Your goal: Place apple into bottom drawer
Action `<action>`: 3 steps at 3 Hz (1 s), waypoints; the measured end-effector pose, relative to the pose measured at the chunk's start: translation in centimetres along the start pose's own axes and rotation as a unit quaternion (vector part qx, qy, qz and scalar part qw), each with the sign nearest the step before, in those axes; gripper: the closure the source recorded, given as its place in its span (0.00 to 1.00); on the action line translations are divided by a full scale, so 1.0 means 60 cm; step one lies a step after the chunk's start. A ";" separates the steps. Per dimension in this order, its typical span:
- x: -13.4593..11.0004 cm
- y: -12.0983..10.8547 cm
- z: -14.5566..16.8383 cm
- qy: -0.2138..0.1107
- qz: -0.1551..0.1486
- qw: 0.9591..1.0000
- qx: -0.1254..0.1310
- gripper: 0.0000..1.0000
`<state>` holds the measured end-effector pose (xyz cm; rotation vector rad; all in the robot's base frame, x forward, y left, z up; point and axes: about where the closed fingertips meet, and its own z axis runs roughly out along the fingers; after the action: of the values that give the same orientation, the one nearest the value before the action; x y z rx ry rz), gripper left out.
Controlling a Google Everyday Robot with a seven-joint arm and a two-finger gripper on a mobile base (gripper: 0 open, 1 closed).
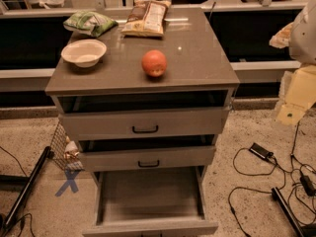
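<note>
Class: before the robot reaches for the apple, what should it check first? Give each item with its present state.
1. Apple sits free on the cabinet top: ok.
2. Bottom drawer is pulled open, floor bare: ok.
3. Bowl and chip bag lie apart from the apple: ok.
4. Gripper is at the right edge, off to the side of the cabinet, not at the apple: not ok.
5. Gripper ready to grasp: ok.
</note>
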<state>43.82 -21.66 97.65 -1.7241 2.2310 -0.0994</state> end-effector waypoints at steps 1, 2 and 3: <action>0.000 0.000 0.000 0.000 0.000 1.000 0.000 0.00; -0.038 -0.052 0.040 -0.017 -0.028 0.999 -0.002 0.00; -0.108 -0.136 0.102 -0.037 -0.064 0.997 0.005 0.00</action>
<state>54.61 -16.86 95.21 -1.8337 2.0646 -0.0747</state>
